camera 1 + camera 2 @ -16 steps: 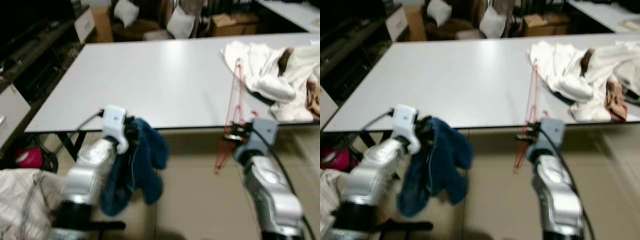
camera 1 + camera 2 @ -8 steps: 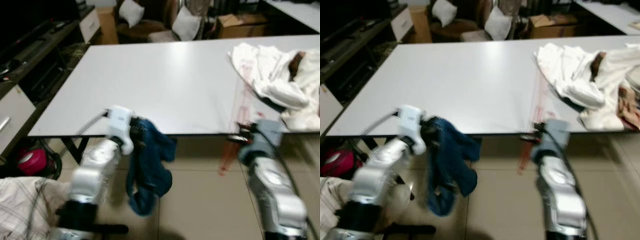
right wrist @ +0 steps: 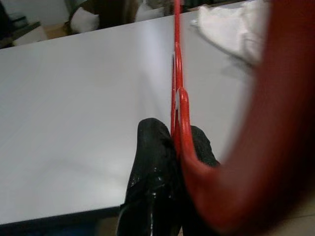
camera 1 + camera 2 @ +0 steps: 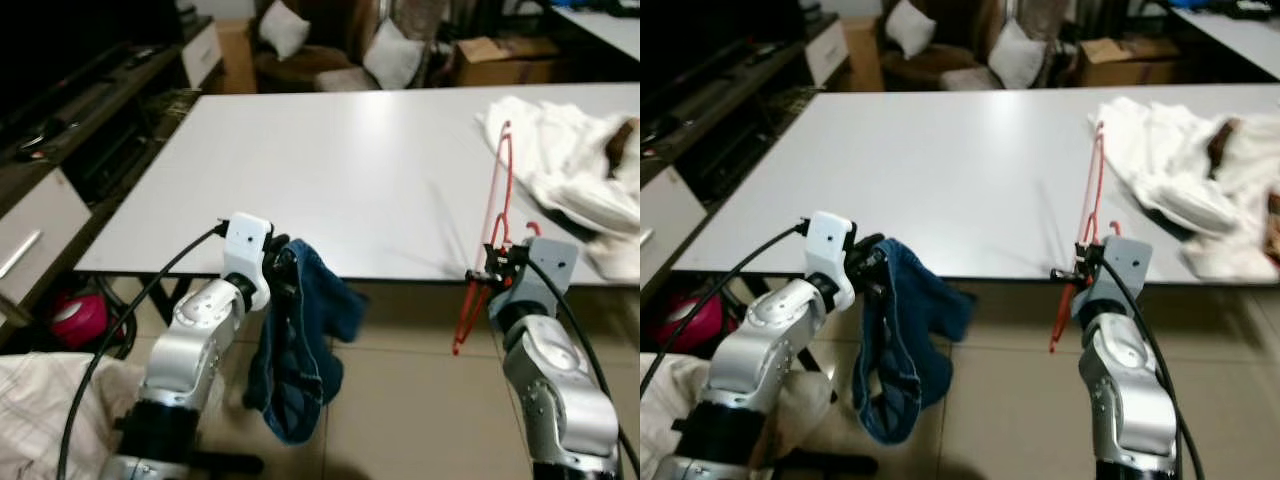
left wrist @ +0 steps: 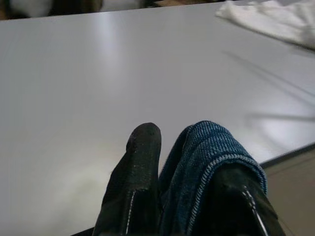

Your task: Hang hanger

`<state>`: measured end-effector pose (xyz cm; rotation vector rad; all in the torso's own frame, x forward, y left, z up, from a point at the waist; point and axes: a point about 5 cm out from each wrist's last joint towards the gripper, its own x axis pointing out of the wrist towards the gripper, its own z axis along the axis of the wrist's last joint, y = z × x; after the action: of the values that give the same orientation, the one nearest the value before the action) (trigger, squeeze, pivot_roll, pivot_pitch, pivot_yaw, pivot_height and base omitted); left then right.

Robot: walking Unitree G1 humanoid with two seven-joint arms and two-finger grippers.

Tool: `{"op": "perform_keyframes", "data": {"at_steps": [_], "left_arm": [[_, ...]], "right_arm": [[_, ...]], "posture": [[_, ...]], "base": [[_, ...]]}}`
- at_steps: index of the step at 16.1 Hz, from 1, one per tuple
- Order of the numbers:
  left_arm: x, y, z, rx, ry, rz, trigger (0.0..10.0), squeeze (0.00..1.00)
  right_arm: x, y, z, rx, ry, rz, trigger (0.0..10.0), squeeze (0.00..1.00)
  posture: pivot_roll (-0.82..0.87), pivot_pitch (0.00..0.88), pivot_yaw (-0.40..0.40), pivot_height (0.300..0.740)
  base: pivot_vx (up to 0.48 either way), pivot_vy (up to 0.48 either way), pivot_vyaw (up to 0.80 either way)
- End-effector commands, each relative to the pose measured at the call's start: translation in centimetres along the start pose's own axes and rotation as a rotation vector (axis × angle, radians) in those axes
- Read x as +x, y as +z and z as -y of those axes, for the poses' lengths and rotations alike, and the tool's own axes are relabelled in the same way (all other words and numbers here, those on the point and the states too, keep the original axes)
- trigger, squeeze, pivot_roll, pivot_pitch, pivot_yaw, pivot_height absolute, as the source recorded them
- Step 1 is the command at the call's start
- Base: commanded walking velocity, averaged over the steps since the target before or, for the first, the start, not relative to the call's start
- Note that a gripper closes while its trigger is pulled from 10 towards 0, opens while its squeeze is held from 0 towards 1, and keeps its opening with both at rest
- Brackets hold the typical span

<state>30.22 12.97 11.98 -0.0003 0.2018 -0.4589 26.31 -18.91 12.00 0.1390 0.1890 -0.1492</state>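
Hanger stands upright, pinched in right end effector at table edge.

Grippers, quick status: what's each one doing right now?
Left gripper: shut on the blue garment.
Right gripper: shut on the red hanger, near the table edge.

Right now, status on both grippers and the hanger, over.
Left gripper shut on blue denim garment, hanging off table edge. Right gripper shut on red hanger, upright. White clothes pile on table, right.
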Motion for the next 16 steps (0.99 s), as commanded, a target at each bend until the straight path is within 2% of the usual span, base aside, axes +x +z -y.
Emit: {"op": "perform_keyframes", "data": {"at_steps": [1, 16], "left_arm": [[-0.13, 0.77, -0.51, 0.013, 0.018, 0.027, 10.0, 0.00], [-0.11, 0.59, -0.37, 0.016, 0.009, 0.026, 10.0, 0.00]], "right_arm": [[-0.01, 0.10, -0.63, 0.003, 0.024, 0.007, 10.0, 0.00], [-0.15, -0.05, -0.52, 0.003, 0.021, 0.007, 10.0, 0.00]], "posture": [[-0.07, 0.000, 0.074, 0.740], [-0.08, 0.000, 0.081, 0.740]], "base": [[0.270, 0.000, 0.00], [0.268, 0.000, 0.00]]}}
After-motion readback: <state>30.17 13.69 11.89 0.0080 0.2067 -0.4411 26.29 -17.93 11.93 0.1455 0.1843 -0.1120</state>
